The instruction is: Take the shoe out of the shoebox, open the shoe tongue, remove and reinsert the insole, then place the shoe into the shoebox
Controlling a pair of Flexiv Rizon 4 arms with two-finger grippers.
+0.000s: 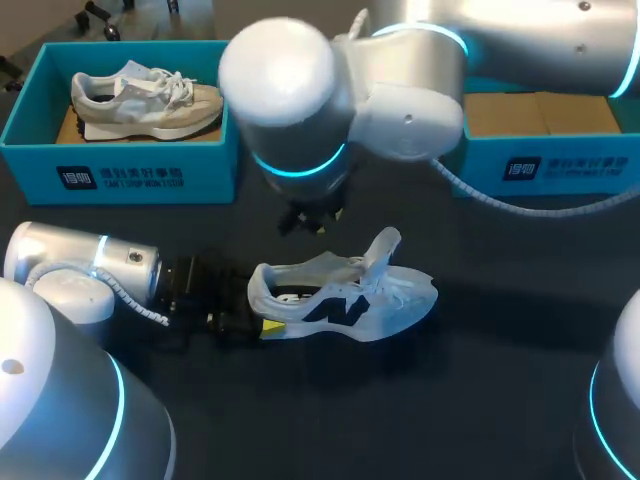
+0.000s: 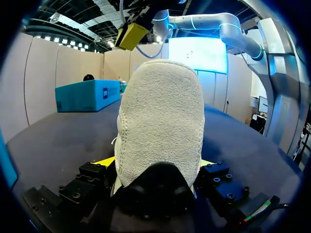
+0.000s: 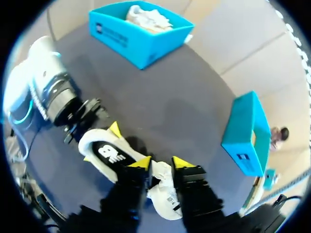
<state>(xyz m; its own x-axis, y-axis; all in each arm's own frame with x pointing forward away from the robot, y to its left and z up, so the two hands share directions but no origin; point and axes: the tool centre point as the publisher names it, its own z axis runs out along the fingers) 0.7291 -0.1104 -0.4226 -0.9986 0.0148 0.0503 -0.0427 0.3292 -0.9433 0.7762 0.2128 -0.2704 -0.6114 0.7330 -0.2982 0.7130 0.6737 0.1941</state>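
A white shoe (image 1: 350, 300) with a dark side logo lies on the black table, toe to the right, tongue (image 1: 385, 245) pulled up. Its black insole (image 3: 109, 154) shows inside. My left gripper (image 1: 262, 322) lies low at the heel (image 2: 160, 121), its two yellow-tipped fingers pressed on either side, so it is shut on the shoe. My right gripper (image 3: 161, 164) hangs above the shoe's opening (image 1: 310, 218), pointing down. Its fingers stand a narrow gap apart with nothing between them; the shoe shows below through the gap.
A blue shoebox (image 1: 120, 175) at the back left holds a second pale shoe (image 1: 145, 100). Another blue shoebox (image 1: 545, 165) at the back right shows only its cardboard floor. My right arm's big joints hang over the table's middle.
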